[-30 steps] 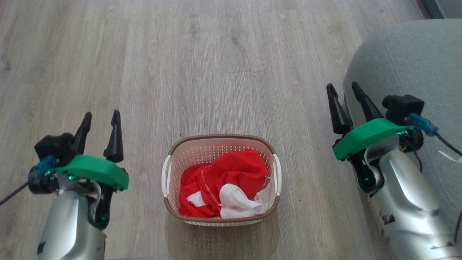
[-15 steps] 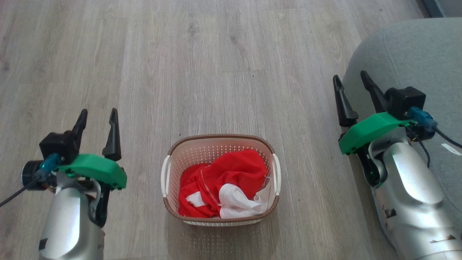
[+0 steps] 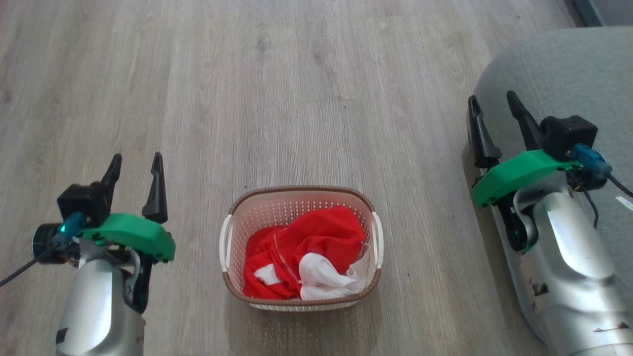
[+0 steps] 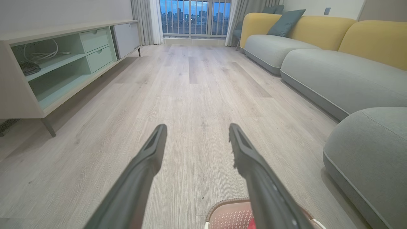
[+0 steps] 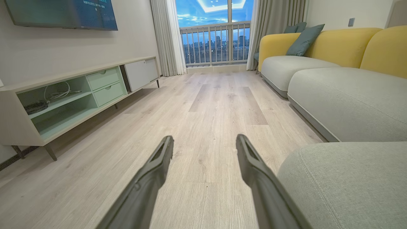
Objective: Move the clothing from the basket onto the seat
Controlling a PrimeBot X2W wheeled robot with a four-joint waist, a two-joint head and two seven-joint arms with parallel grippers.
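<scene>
Biggest thing here is the wood-look floor [image 3: 296, 99], then the grey-green seat [image 3: 559, 64] off on the far right w/ its rounded edge and a stitched seam. Beyond that, in the right wrist view, there's a yellow-backed sofa [image 5: 337, 98] on the right and a low media cabinet [image 5: 63, 95] on the left. The basket [image 3: 296, 188] sits on the floor near the robot, dead centre btwn the two arms and well apart from the seat. The clothing [image 3: 321, 232] is all inside it, mostly bright red w/ a thin white piece [image 3: 321, 277] bunched at the near right. Left gripper [image 3: 137, 156] hangs to the left of the basket, fingers spread apart, nothing in them. Right gripper [image 3: 492, 96] is over by the seat's edge, also spread and empty. So imo the first step isn't started yet, nothing has been picked. Next move prob needs one arm to swing in over the basket, tip down and pinch a high fold of the red fabric; it's floppy and tangled, so more than one piece could come up at once. Writing: there's pale text at the top of the TV [image 5: 60, 12] but it's too blurry to read, and I can't see any label on the basket.
</scene>
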